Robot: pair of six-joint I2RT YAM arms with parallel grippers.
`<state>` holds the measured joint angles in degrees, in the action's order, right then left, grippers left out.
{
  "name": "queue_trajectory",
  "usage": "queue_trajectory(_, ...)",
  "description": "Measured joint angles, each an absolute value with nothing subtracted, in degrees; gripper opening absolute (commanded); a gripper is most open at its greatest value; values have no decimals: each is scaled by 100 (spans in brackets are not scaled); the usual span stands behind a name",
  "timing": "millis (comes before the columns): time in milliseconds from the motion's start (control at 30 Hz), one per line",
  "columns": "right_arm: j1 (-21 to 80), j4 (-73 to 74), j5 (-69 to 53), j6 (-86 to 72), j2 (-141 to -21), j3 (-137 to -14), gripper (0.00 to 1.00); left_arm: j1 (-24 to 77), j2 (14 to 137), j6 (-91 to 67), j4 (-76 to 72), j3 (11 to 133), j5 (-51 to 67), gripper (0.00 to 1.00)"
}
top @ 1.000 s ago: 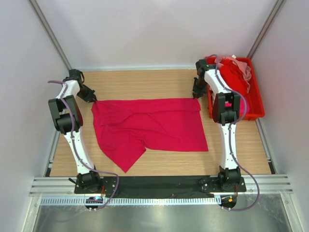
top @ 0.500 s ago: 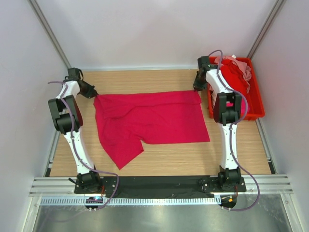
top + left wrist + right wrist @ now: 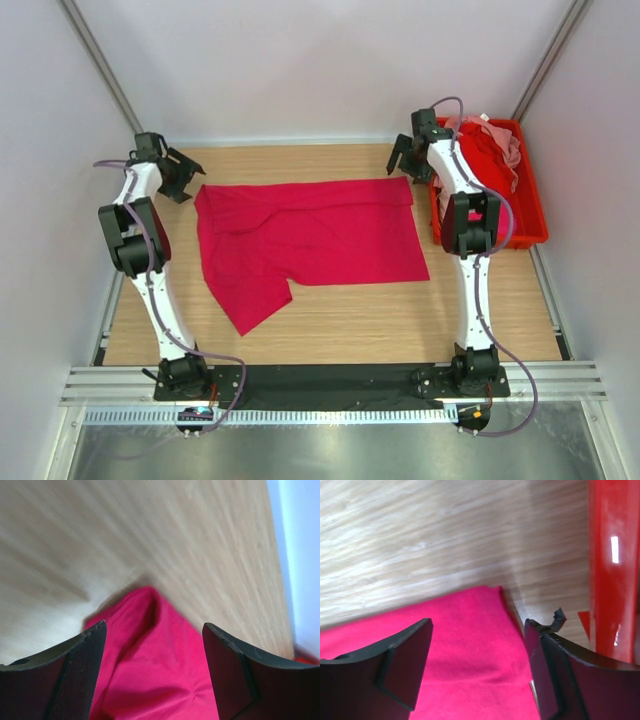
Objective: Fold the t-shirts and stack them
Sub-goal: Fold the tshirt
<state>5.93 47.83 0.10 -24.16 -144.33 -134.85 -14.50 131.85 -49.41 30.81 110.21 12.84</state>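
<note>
A crimson-magenta t-shirt [image 3: 310, 235] lies spread across the middle of the wooden table, one sleeve pointing toward the near left. My left gripper [image 3: 188, 178] hovers open just beyond the shirt's far left corner. In the left wrist view the left gripper [image 3: 155, 630] holds nothing, and the cloth [image 3: 155, 675] lies below its fingers. My right gripper [image 3: 406, 162] is open above the far right corner. The right wrist view shows the right gripper [image 3: 477, 625] over the shirt's corner [image 3: 465, 655], not gripping it. More t-shirts, red [image 3: 485, 155] and pale pink [image 3: 511, 146], are heaped in the bin.
A red plastic bin [image 3: 537, 218] stands at the right edge of the table, and its wall [image 3: 607, 570] is close beside the right gripper. Bare wood [image 3: 350, 325] shows between the shirt and the arm bases. White walls enclose the table on three sides.
Both grippers were shut on the shirt's far corners and pulled it back; now both have opened and let go, and the shirt lies flat.
</note>
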Motion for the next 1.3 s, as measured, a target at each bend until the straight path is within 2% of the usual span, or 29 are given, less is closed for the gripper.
queue_trajectory(33, 591, 4829, 27, -2383, -14405, -13458, 88, -1450, 13061, -4912, 3092, 10860, 1247, 79)
queue_trajectory(167, 602, 5083, 16, -2307, -14116, -13397, 95, -1450, 12130, -4941, 3249, 9773, 1028, 72)
queue_trajectory(367, 672, 5509, 211, -2333, -13032, -12639, 95, -1374, 10761, -5078, 3406, 8768, 847, 70)
queue_trajectory(600, 1535, 5269, 290, -2534, -10879, -9736, 92, -779, 9511, -4987, 3778, 8239, 585, 65)
queue_trajectory(700, 2132, 5083, -25, -2552, -10318, -8761, 87, -180, 8733, -4934, 4014, 7568, 301, 58)
queue_trajectory(767, 2456, 4871, -279, -2552, -9935, -8099, 87, 272, 8106, -4971, 4154, 6873, 95, 48)
queue_trajectory(867, 2630, 4602, -486, -2578, -9089, -7022, 87, 731, 7356, -5089, 4517, 5986, -64, 43)
queue_trajectory(1033, 2626, 4407, -561, -2576, -7738, -6182, 87, 930, 6434, -5347, 5083, 4967, -502, 45)
queue_trajectory(1167, 2624, 4348, -530, -2445, -7575, -6180, 88, 1369, 6320, -5684, 5240, 4633, -718, 48)
queue_trajectory(1300, 2617, 4366, -534, -2364, -7575, -6093, 88, 1938, 6818, -6064, 5374, 4600, -792, 50)
